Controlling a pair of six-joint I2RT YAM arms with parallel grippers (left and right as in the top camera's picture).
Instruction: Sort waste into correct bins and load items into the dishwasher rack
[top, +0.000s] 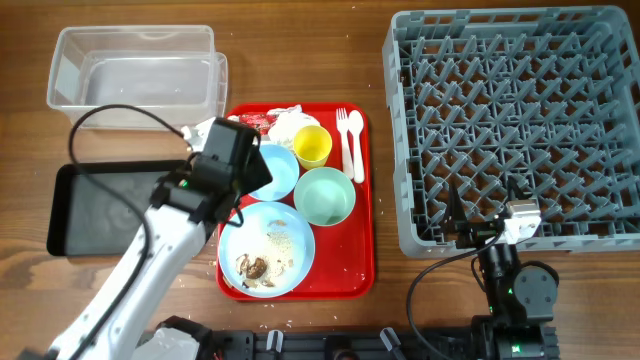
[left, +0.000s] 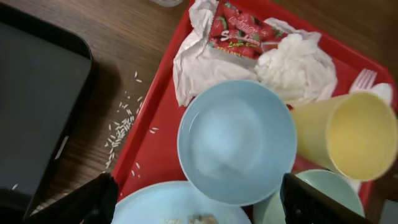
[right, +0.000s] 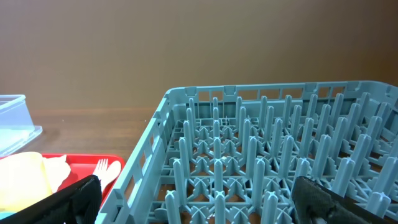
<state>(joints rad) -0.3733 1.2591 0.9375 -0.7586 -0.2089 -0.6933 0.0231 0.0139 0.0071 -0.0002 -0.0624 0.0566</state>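
Both grippers: I see the fingers spread wide, nothing held
Left gripper (left: 198, 198): small light blue bowl (left: 236, 140) lies below its fingers
Right gripper (right: 196, 199): dishwasher rack (right: 261, 143) just ahead of its fingers

Small light blue bowl (left: 236, 140), yellow cup (left: 348, 134), mint green bowl (top: 325, 195) and large plate (top: 290, 235) crowd the red serving tray (top: 345, 255), rims nearly touching; napkin (left: 295, 59) and wrapper (left: 239, 31) fill its far corner. Bare worktop (top: 300, 55) lies open between clear tub (top: 135, 32) and the peg-filled dishwasher rack (top: 400, 150).

overhead, close wrists, seemingly common tray (top: 345, 262)
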